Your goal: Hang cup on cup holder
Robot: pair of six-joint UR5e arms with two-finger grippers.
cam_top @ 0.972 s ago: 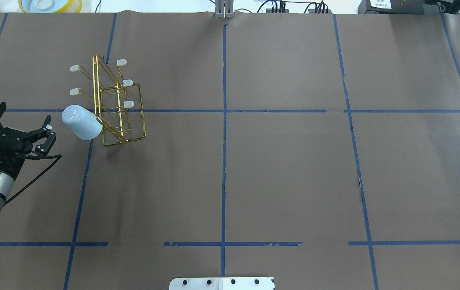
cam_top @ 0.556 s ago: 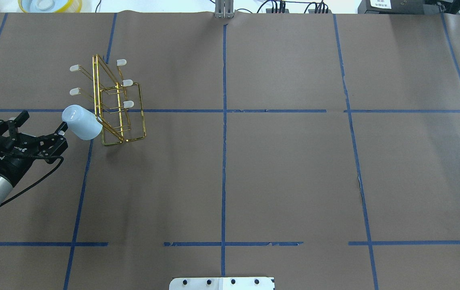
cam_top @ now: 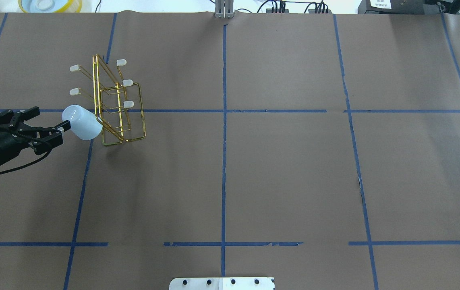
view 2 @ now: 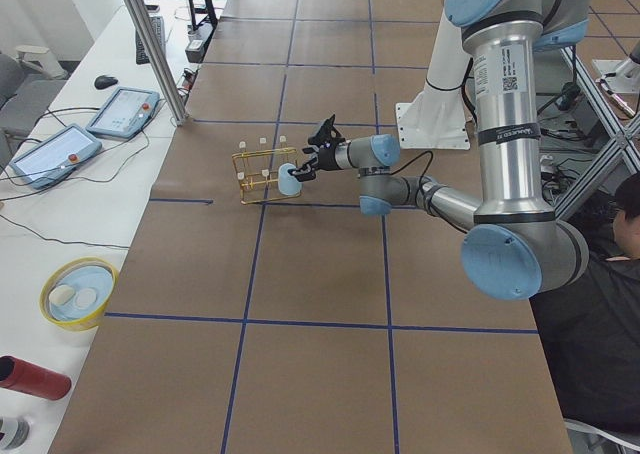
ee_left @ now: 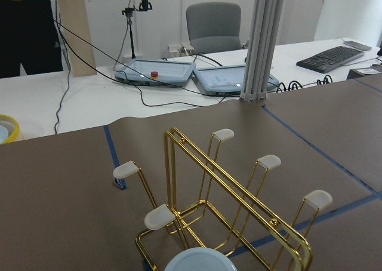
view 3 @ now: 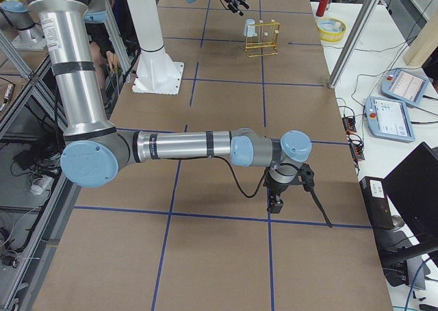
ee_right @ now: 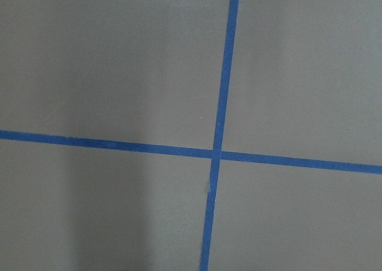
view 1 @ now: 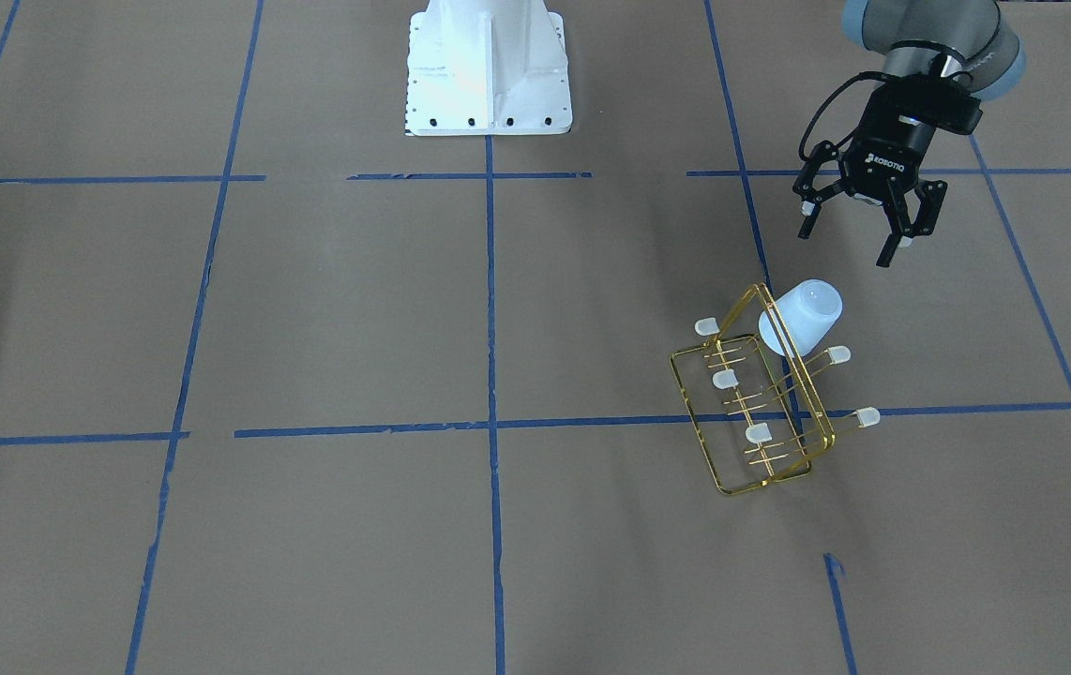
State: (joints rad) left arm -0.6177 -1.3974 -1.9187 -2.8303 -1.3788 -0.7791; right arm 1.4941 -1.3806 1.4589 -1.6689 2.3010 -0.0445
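just short of the cup, the left claw gapes.

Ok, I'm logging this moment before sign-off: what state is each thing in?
Cup: tilted, hung over one prong of the rack.
Rack: standing upright, other five prongs bare.
Left gripper: open, empty, apart from the cup.
Right gripper: open, empty.
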